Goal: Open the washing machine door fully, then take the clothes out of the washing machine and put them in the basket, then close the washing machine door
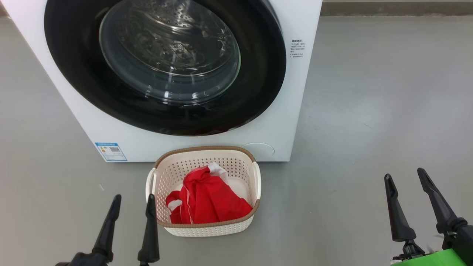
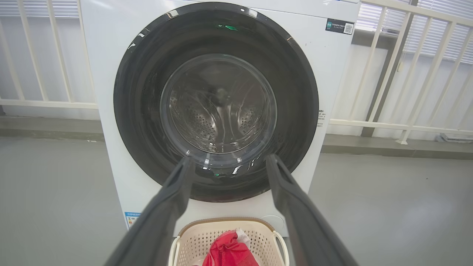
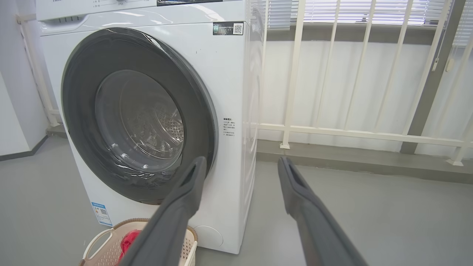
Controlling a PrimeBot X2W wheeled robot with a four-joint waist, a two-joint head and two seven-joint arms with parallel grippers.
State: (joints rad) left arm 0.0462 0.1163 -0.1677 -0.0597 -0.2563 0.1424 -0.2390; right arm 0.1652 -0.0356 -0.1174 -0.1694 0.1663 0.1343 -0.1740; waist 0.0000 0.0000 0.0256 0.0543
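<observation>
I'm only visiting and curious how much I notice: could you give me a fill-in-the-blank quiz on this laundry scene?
1. The red clothes lie inside the cream ____.
2. The black-rimmed washing machine door is fully ____.
3. The left gripper and the right gripper are both open and hold ____.
4. Behind the glass, the steel drum looks ____.
Missing words: basket; closed; nothing; empty.

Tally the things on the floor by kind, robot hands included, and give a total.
Washer: 1
Basket: 1
Clothes bundle: 1
Hands: 2, left hand and right hand
Total: 5
</observation>
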